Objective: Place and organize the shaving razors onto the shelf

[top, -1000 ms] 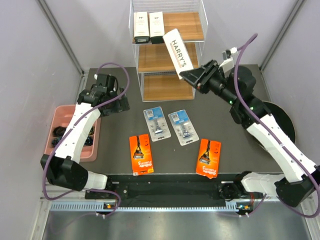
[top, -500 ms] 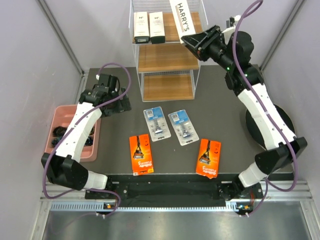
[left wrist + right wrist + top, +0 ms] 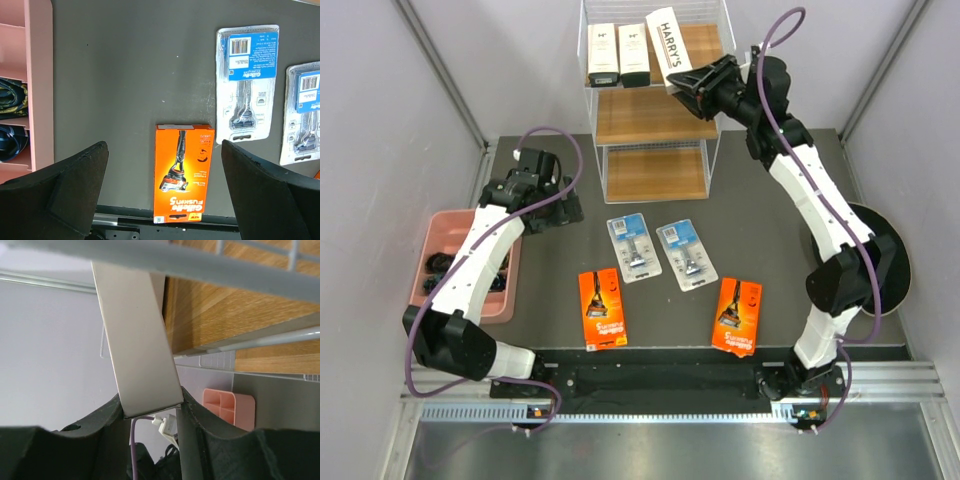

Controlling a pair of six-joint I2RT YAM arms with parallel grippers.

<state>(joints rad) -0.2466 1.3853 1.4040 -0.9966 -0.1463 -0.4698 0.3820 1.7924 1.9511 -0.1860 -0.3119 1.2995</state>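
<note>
The HARRY'S box point(image 3: 670, 45) is up at the top tier of the shelf point(image 3: 705, 50), just right of the two white boxes point(image 3: 603, 52) point(image 3: 634, 50) already lined up there. It sits askew, with its far end leaning left toward the nearer of them, and from here I can't tell whether it touches that one. The right gripper point(image 3: 692, 82) is clenched on the box's near end, and in the wrist view the box point(image 3: 137, 345) rises straight out from between the fingers with a wire rail crossing above. To do this well, I'd say the wrist should twist the box square with its neighbours, clear the wire, and lower it flat onto the wood close beside them before letting go. A tilted drop could knock the row or leave it propped on the rail. Packing it tight also saves room for what waits on the table point(image 3: 760, 230): two blue packs point(image 3: 633, 248) point(image 3: 686, 254) and two orange cards point(image 3: 603, 308) point(image 3: 737, 316). The left gripper point(image 3: 163, 144) hangs spread wide and empty above the left orange card, near the pink tray point(image 3: 435, 235).
</note>
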